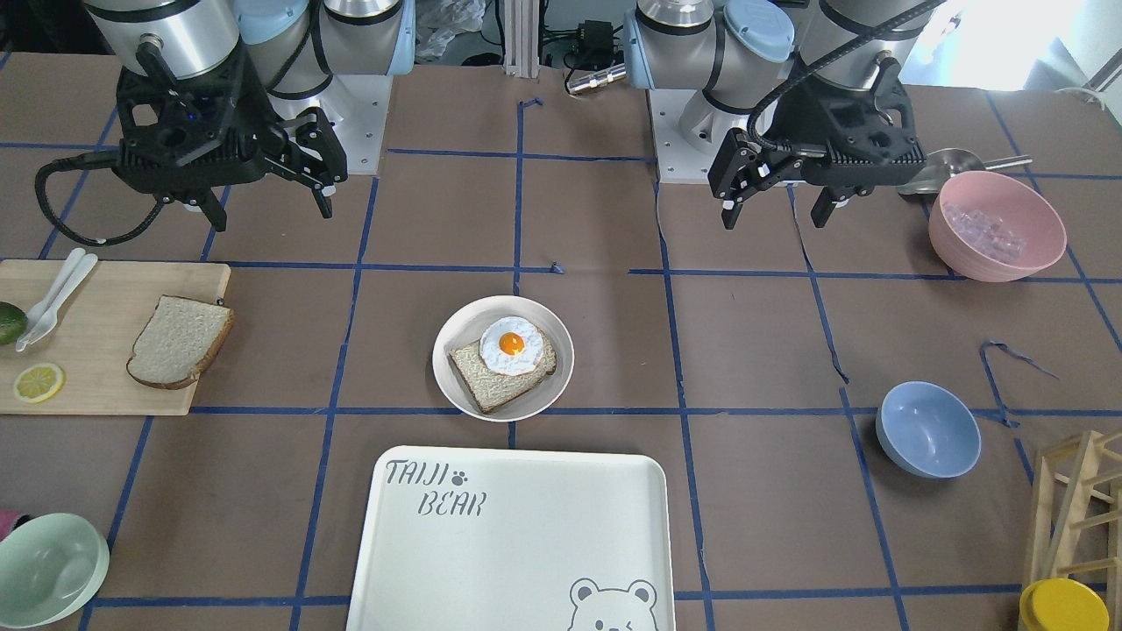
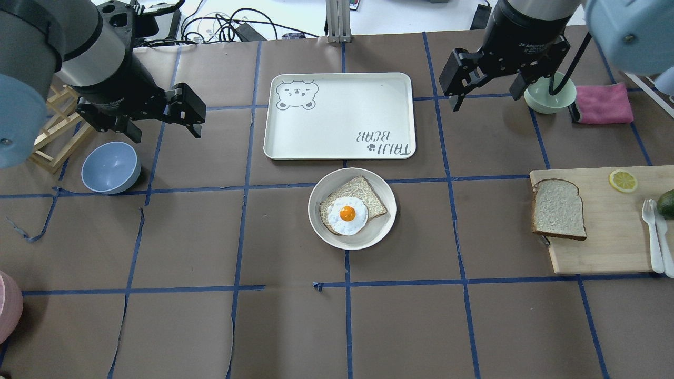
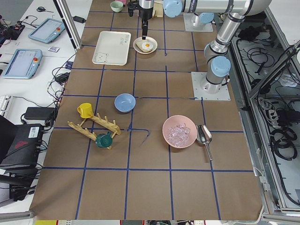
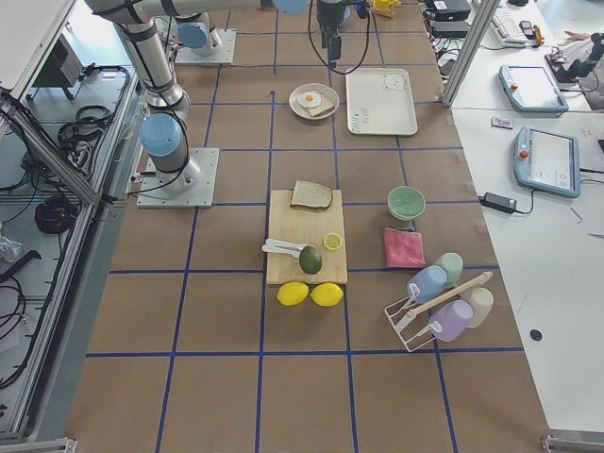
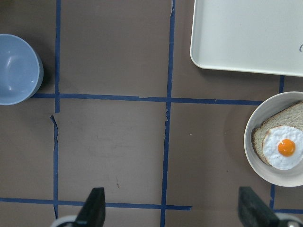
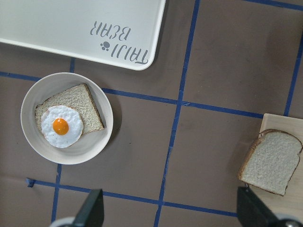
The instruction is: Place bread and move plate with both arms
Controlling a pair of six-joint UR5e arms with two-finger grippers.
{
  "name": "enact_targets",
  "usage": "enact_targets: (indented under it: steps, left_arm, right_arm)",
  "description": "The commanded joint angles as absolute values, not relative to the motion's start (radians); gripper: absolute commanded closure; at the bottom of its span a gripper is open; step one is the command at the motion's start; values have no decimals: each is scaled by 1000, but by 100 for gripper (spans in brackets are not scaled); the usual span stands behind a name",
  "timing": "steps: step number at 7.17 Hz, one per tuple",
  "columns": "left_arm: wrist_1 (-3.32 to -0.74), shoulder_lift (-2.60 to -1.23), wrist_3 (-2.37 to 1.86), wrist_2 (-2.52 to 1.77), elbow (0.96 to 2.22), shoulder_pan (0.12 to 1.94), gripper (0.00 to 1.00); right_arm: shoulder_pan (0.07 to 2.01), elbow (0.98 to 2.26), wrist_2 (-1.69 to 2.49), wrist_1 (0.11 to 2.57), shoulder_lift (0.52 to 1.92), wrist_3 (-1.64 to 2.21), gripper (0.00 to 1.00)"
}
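Note:
The plain bread [image 1: 180,342] lies on a wooden cutting board [image 1: 96,386]; it also shows in the overhead view [image 2: 558,209] and the right wrist view [image 6: 271,162]. The round off-white plate [image 1: 456,329] sits mid-table [image 2: 379,231] and holds a slice topped with a fried egg [image 1: 511,344]. My right gripper [image 1: 270,209] hovers open and empty above the table [image 2: 487,95], apart from the bread. My left gripper [image 1: 776,206] hovers open and empty [image 2: 166,131], well to the side of the plate [image 5: 279,177].
A white "TAIJI BEAR" tray [image 2: 339,116] lies just beyond the plate. A blue bowl [image 2: 110,167] and a wooden rack [image 1: 1078,508] are near my left gripper. A pink bowl [image 1: 997,226], a green bowl [image 2: 549,97] and a pink cloth [image 2: 603,103] stand around.

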State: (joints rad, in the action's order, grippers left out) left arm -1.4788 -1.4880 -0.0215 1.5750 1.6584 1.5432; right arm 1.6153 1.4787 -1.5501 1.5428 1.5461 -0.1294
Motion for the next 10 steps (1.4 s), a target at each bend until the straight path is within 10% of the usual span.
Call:
enact_targets:
  steps: [1, 10]
  left_arm:
    - [-1479, -1488, -21, 1574, 1658, 1543, 0]
    - [-1479, -1488, -21, 1575, 1658, 1542, 0]
  right_arm:
    - [1614, 1479, -1551, 1548, 1545, -130, 0]
    - [1589, 1496, -1549, 1545, 1546, -129, 0]
